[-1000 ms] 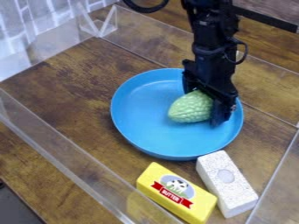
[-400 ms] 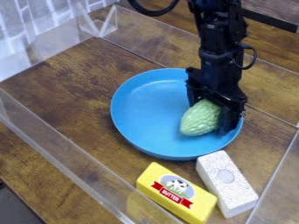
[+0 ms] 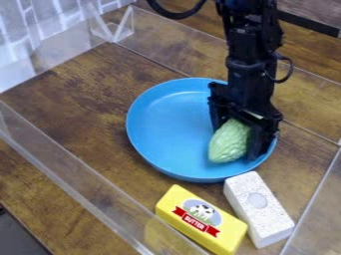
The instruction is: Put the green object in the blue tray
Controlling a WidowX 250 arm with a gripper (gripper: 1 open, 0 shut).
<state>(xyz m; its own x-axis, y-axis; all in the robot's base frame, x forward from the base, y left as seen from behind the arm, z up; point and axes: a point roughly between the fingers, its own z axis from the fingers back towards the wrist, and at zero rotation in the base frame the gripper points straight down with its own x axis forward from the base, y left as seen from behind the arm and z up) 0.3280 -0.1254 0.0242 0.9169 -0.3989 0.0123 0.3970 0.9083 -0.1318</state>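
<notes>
blue tray [image 3: 160, 125]: green object [image 3: 230, 142] inside near right rim | tool [image 3: 245, 122]: spread wide, straddling its top

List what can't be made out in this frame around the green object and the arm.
- Hand, camera view: its own body covers the fingertips, so contact with the green object is unclear.
- Blue tray: the far right rim is hidden behind the hand and the green object.
- Arm: cut off by the top edge.
- White block: markings too small to read.
</notes>
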